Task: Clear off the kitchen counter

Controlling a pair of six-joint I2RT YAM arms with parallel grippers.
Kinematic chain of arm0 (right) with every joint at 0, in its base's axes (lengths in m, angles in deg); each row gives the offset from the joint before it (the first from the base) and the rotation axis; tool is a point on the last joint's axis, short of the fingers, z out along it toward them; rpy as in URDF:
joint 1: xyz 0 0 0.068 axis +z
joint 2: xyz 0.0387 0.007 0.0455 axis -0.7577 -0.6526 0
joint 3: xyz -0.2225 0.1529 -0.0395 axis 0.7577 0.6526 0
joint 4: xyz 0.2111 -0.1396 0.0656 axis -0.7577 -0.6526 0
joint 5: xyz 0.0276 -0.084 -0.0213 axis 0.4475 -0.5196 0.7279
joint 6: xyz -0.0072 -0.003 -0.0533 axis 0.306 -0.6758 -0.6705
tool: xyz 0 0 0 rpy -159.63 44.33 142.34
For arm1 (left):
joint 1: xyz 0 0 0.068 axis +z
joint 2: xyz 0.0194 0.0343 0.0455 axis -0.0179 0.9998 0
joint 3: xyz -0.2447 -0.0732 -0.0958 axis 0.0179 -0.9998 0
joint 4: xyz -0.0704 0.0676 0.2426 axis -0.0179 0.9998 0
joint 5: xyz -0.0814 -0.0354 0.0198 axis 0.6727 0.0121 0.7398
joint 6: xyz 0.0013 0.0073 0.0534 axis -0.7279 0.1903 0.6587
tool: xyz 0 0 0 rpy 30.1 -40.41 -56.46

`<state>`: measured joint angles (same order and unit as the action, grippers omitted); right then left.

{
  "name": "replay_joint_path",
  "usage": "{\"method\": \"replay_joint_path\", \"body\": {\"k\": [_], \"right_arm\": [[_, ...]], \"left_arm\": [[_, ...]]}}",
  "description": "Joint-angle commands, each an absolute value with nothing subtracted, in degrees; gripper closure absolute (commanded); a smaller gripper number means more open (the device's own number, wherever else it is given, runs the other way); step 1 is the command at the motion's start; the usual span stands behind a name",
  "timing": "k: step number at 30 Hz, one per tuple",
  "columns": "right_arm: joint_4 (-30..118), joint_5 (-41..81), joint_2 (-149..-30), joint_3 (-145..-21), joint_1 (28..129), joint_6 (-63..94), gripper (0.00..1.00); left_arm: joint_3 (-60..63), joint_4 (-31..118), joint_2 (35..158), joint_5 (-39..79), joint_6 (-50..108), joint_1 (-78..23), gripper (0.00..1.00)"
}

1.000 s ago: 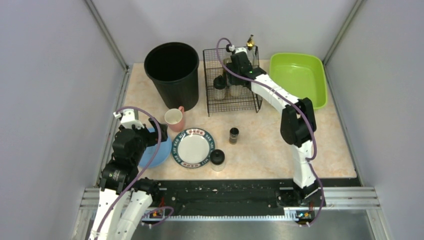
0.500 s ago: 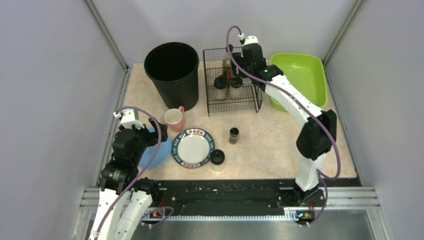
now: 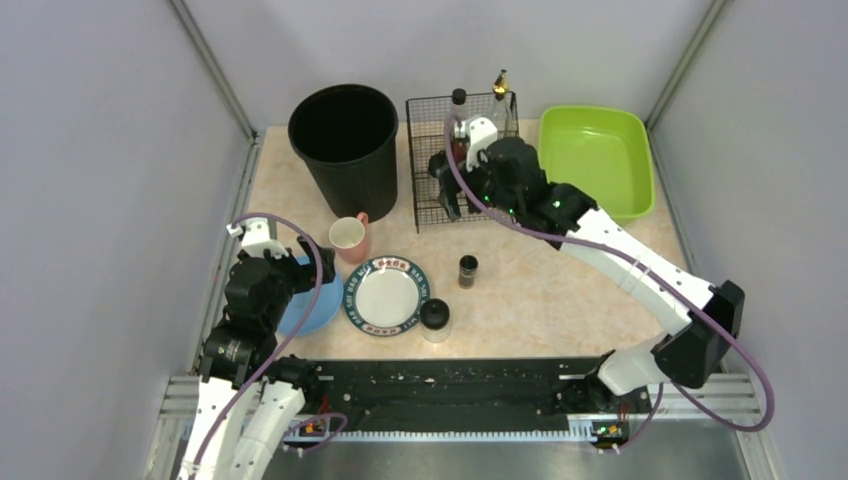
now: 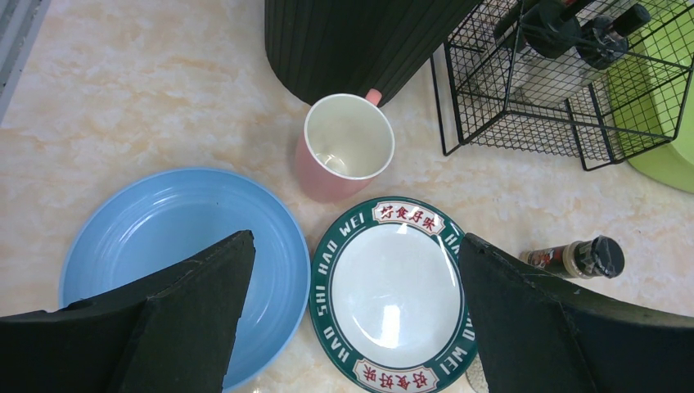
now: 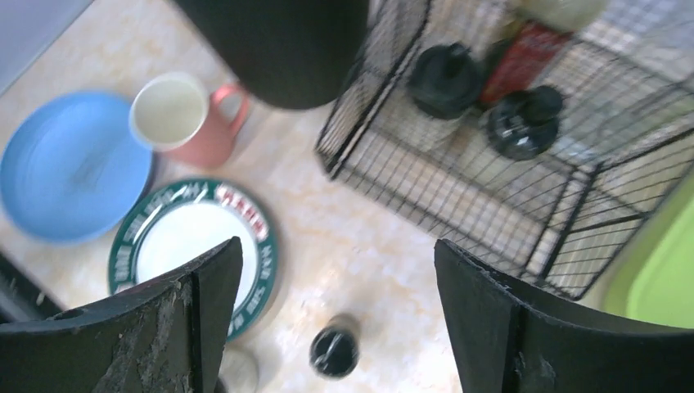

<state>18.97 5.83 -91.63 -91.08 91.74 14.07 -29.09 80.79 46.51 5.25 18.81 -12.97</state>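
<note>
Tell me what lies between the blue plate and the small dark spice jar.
Only the green-rimmed white plate lies there, clearest in the top view.

Two arms of white links (image 3: 640, 272), black joints (image 3: 700, 338), looping purple cables (image 3: 321, 270), matte black wedge jaws

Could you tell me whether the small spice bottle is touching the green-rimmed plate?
Apart. The top external view shows bare counter between the spice bottle and the green-rimmed plate.
</note>
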Motion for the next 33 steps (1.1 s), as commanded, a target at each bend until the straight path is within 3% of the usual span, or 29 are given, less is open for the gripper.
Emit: {"method": "replay_joint_path", "body": {"k": [1,4,20,33], "right_arm": [[19.4,10.3,-86.4,-85.6,96.7,11.9,0.13],[19.2,12.5,-84.9,-82.3,100.6,10.8,0.01],[17.3,12.8,-92.5,-73.0,112.6,10.4,0.01],[21.8,11.6,-95.3,-66.9,115.9,14.0,0.01]], "left_arm": [[-29.1,80.3,46.0,5.3,19.2,-13.1,0.01],[-29.1,80.3,45.8,5.3,19.2,-13.1,0.01],[-29.1,80.2,45.7,5.8,19.2,-13.1,0.01],[-29.2,80.2,45.7,5.8,19.2,-13.1,0.01]]}}
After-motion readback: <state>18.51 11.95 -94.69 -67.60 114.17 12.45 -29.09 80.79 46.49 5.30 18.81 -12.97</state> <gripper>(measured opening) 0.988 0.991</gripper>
